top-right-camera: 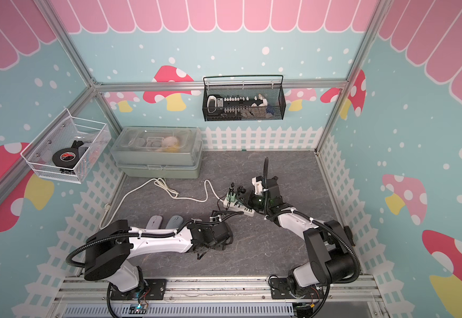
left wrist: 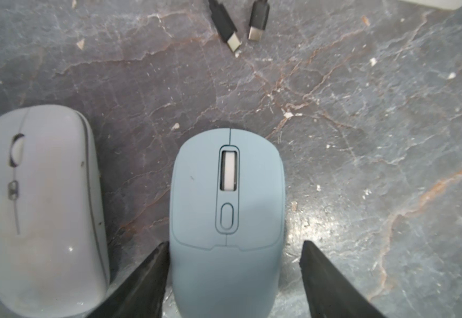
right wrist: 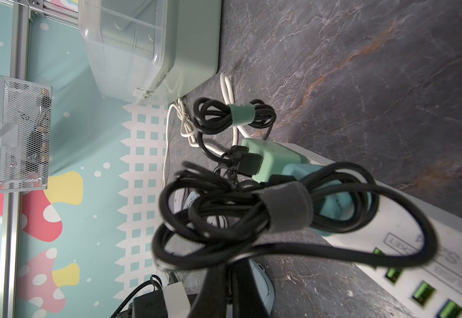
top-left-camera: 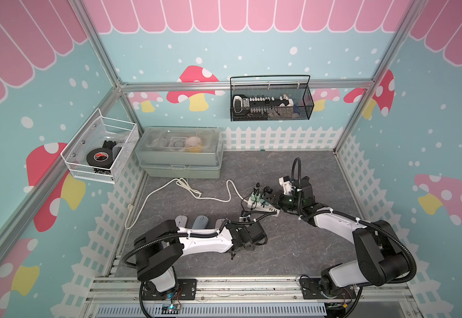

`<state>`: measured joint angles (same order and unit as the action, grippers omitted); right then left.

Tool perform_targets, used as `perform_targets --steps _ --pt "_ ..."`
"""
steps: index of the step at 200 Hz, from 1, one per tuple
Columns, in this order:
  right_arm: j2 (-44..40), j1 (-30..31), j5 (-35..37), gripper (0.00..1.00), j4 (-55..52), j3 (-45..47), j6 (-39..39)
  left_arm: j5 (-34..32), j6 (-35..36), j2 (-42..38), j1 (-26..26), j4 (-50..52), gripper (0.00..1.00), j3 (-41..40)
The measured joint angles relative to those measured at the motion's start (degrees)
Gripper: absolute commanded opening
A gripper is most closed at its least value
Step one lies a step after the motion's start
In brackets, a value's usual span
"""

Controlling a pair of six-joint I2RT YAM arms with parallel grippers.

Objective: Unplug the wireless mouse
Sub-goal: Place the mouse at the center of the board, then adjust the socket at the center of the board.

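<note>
My left gripper (left wrist: 235, 243) is spread around the blue mouse (left wrist: 197, 198), which has no cable in it. I should rise straight up, not nudging it. My right gripper (right wrist: 225, 275) is pressed together by the cable bundle (right wrist: 287, 209).

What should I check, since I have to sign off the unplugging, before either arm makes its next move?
1. Blue wireless mouse free of cables: ok, nothing plugged into its front.
2. USB-C plugs clear of it: ok, both lie loose on the table.
3. Left gripper open: ok, fingers either side of the mouse.
4. Grey mouse untouched: cannot tell, one finger is close beside it.
5. Right gripper shut by the power strip: ok; whether it pinches the black cable bundle: cannot tell.
</note>
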<state>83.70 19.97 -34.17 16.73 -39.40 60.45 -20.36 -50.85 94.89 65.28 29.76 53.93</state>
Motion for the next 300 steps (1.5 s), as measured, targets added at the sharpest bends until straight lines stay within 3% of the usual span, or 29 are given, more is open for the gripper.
perform_targets --steps 43,87,105,127,152,194,252,274,300 --pt "0.00 0.00 -0.66 0.15 -2.05 -0.07 -1.25 -1.09 4.72 -6.27 -0.02 -0.04 0.80 0.02" --pt "-3.45 0.02 -0.33 0.20 -7.80 0.28 -3.93 -2.99 7.48 -12.74 -2.29 -1.64 0.81 -1.33" --pt "-6.03 0.02 0.57 0.29 -10.95 0.39 -5.70 -3.10 8.81 -15.23 -4.83 -2.93 0.82 -2.91" --pt "-8.52 0.02 1.90 0.48 -14.23 0.46 -7.19 -3.34 10.71 -17.31 -7.91 -4.39 0.83 -4.13" --pt "-9.11 0.02 2.71 0.57 -16.92 0.46 -8.81 -3.43 12.85 -18.05 -10.12 -6.60 0.83 -4.22" --pt "-10.12 0.02 5.27 0.56 -23.19 0.55 -10.86 -0.94 15.26 -17.53 -14.08 -11.23 0.83 -4.22" --pt "-16.79 -0.39 20.09 0.49 -31.21 0.42 -14.12 11.34 13.35 -8.50 -25.14 -21.59 0.82 -4.26" --pt "-12.55 -2.23 22.91 0.49 -30.21 -0.63 -14.58 15.91 12.33 -2.38 -27.17 -24.22 0.75 -1.86" --pt "-3.08 -4.70 22.18 0.48 -25.64 -2.14 -14.56 20.11 11.61 3.30 -27.76 -28.20 0.75 1.27"
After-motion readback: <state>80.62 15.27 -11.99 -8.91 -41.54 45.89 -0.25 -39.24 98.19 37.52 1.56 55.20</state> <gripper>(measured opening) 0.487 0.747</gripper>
